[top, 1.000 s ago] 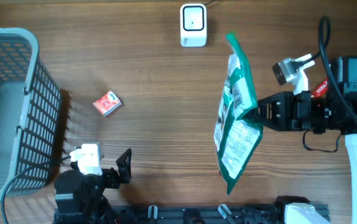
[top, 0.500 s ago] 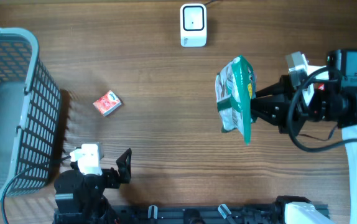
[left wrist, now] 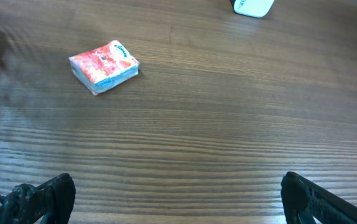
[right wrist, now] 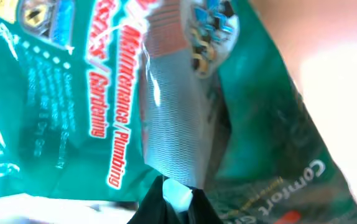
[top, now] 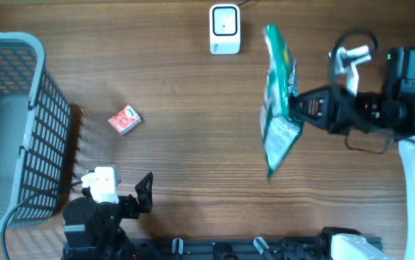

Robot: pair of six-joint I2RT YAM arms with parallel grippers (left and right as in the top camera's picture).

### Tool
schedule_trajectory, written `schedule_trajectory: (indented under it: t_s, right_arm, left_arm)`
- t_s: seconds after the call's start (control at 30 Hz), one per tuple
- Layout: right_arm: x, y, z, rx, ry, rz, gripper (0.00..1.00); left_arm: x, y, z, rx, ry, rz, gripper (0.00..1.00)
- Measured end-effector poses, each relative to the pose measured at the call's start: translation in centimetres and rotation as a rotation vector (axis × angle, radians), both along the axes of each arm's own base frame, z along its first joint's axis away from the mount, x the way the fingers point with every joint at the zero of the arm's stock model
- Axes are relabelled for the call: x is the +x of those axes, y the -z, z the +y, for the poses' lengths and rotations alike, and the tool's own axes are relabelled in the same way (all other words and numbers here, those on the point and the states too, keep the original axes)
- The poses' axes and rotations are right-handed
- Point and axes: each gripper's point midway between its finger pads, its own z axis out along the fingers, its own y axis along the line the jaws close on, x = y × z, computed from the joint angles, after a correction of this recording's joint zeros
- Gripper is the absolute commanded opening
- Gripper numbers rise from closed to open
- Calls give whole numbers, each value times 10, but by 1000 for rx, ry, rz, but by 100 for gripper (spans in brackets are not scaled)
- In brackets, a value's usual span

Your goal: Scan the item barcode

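**Mia:** Which arm has the thing to scan?

**Ben:** The right one. The right gripper (top: 298, 107) is squeezed shut on the green shiny plastic bag with red words (top: 278, 101). It pinches the bag around the middle and holds it up off the brown wooden table (top: 193, 159).

**Mia:** Where is the bag?

**Ben:** On the right side. Its far end is up beside the small white box scanner (top: 224, 29), which sits at the far edge of the table. The bag is near the scanner but not touching it. From above I see the bag almost edge-on.

**Mia:** So what step is this?

**Ben:** I think it is the showing step. The bag is picked up and close to the scanner, but I cannot see a barcode anywhere, so I cannot tell which side it is on.

**Mia:** What comes next?

**Ben:** I think the arm must turn the bag so the barcode side looks at the scanner, and bring it in front, a bit more to the left.

**Mia:** And the other arm?

**Ben:** The left gripper (left wrist: 175, 193) is wide open and holds nothing. It hangs low at the near left. A little red packet (top: 124, 119) lies on the table there, and a grey plastic basket (top: 48, 115) is at the far left.
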Motion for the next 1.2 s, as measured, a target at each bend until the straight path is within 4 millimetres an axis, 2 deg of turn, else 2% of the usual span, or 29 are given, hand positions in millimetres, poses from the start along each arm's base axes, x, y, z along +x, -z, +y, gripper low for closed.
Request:
schedule_trajectory:
  t_s: [0.07, 0.1, 0.23, 0.33, 0.47, 1.07, 1.2]
  right_arm:
    - [0, 3, -6, 64, 83, 388, 4]
    - [-2, -3, -6, 131, 87, 526, 4]
    - [-8, -18, -6, 265, 74, 865, 4]
    - [-11, -23, -6, 302, 71, 1003, 4]
    - [-23, -32, -4, 307, 74, 1036, 4]
    - [-99, -70, 7, 293, 65, 912, 4]
    - [-105, -77, 8, 290, 63, 882, 4]
  left_arm:
    - [0, 0, 0, 0, 0, -1, 100]
    - [0, 0, 0, 0, 0, 0, 100]
    - [0, 0, 0, 0, 0, 0, 100]
    - [0, 0, 0, 0, 0, 0, 100]
    - [0, 0, 0, 0, 0, 0, 100]
    - [0, 0, 0, 0, 0, -1, 100]
    - [0, 0, 0, 0, 0, 0, 100]
